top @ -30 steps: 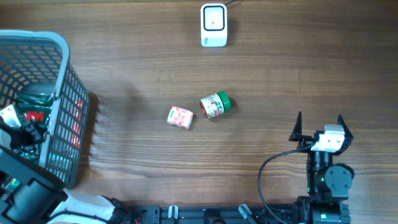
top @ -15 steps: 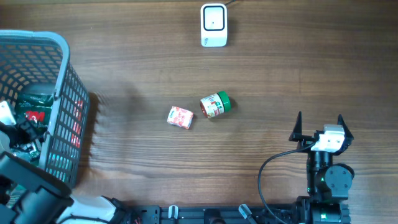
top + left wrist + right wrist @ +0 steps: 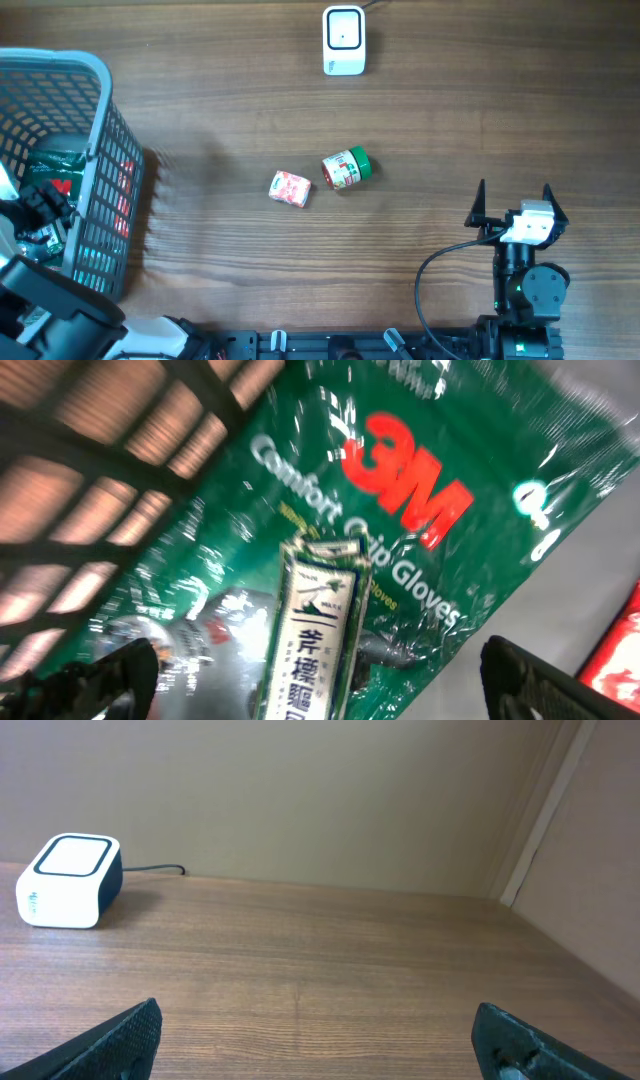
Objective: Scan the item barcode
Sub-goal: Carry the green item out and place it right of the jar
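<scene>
My left gripper (image 3: 42,212) is down inside the grey mesh basket (image 3: 100,75) at the table's left. In the left wrist view it (image 3: 320,695) stands open, its fingers (image 3: 95,678) wide apart on either side of a narrow white and green box (image 3: 318,622) with printed characters. The box lies on a green 3M gloves packet (image 3: 430,510), and neither finger touches it. The white barcode scanner (image 3: 343,40) stands at the table's far edge and shows in the right wrist view as well (image 3: 68,880). My right gripper (image 3: 513,213) is open and empty near the front right (image 3: 325,1050).
A small pink and white carton (image 3: 290,188) and a jar with a green lid (image 3: 346,168) lie side by side mid-table. A red packet (image 3: 622,650) sits beside the gloves packet in the basket. The basket's mesh wall (image 3: 190,400) is close around my left gripper.
My left arm has shifted a little inside the basket. The right arm, the scanner and the two items on the table have not moved.
</scene>
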Controlling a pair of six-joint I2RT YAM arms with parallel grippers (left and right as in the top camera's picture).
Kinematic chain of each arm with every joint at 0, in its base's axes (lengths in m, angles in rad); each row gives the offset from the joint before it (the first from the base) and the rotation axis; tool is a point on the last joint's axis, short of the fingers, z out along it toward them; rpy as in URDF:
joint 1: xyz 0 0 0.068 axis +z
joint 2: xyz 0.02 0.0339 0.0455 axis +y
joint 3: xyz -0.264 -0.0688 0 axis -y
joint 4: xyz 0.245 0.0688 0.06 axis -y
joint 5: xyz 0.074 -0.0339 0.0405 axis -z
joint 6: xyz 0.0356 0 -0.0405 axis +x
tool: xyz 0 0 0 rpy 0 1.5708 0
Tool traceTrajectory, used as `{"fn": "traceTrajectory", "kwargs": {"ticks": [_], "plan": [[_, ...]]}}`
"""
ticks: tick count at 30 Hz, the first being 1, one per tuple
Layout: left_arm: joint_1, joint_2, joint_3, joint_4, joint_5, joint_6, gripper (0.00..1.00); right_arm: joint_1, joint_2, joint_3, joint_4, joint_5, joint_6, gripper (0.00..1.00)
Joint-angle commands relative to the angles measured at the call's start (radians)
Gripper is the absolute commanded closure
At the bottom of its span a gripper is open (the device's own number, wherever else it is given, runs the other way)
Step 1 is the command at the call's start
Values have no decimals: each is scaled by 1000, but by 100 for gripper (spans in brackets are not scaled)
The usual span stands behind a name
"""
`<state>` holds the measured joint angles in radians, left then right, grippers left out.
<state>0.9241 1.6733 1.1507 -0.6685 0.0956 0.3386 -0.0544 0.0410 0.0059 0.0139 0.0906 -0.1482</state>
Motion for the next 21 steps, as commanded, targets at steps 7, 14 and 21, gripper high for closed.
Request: {"fn": "traceTrajectory", "kwargs": {"ticks": [7, 14, 21], "plan": [[6, 121, -22, 5, 49, -10, 17, -2, -5, -1, 3, 13, -10, 0], [-22, 117, -13, -8, 49, -10, 71, -2, -5, -1, 3, 13, -10, 0], [-50, -33, 91, -32, 46, -38, 78, -2, -5, -1, 3, 13, -9, 0]]}}
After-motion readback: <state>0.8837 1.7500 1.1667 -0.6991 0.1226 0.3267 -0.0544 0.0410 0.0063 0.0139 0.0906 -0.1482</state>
